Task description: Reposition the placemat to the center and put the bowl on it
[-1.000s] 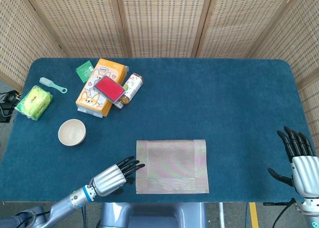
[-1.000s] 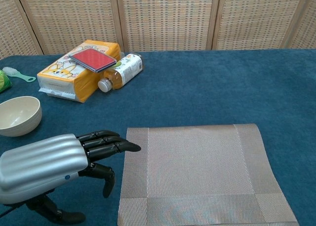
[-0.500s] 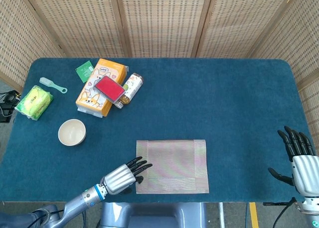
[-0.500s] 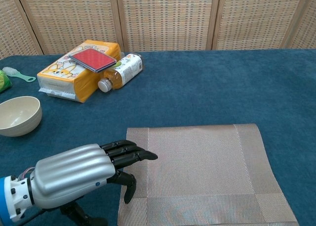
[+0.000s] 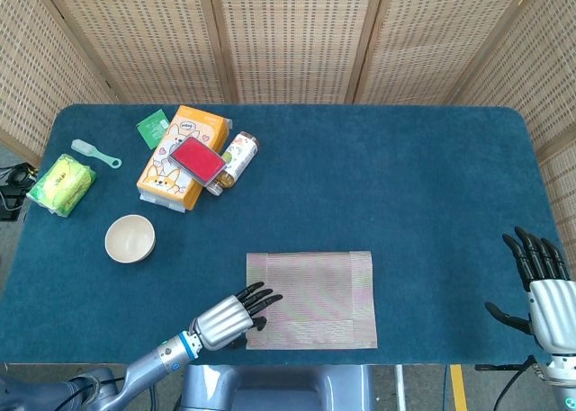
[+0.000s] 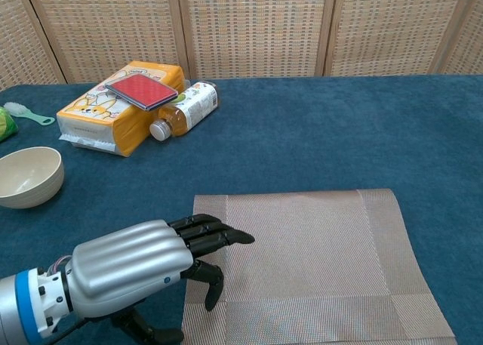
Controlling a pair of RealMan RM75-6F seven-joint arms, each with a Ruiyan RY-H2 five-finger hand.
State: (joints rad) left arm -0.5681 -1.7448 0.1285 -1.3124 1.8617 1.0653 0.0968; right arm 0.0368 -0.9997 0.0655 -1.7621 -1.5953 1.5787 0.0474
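A woven beige placemat (image 5: 311, 300) lies flat near the front edge of the blue-carpeted table (image 5: 405, 186), roughly midway along its length. The robot's left hand (image 5: 227, 316) reaches in from the front edge with its dark fingers (image 6: 219, 235) stretched out and slightly apart over the mat's left border, the thumb hanging below them; it holds nothing, and whether the fingertips touch the mat cannot be told. In the chest view the silver back of the left hand (image 6: 136, 266) fills the lower left, fingers lying across the mat's (image 6: 317, 262) near left corner.

The right hand (image 5: 544, 290) is at the table's front right corner, well apart from the mat, fingers upright and spread, empty.

The cream bowl (image 5: 130, 238) sits upright and empty toward the left edge, well apart from the placemat. Behind it, near the back left corner, an orange tissue pack (image 5: 175, 164) carries a red case (image 5: 198, 157) on top, with a bottle (image 5: 236, 156) lying on its side against it. A green sachet (image 5: 153, 128), a small pale brush (image 5: 94, 153) and a yellow-green packet (image 5: 61, 183) lie further left.
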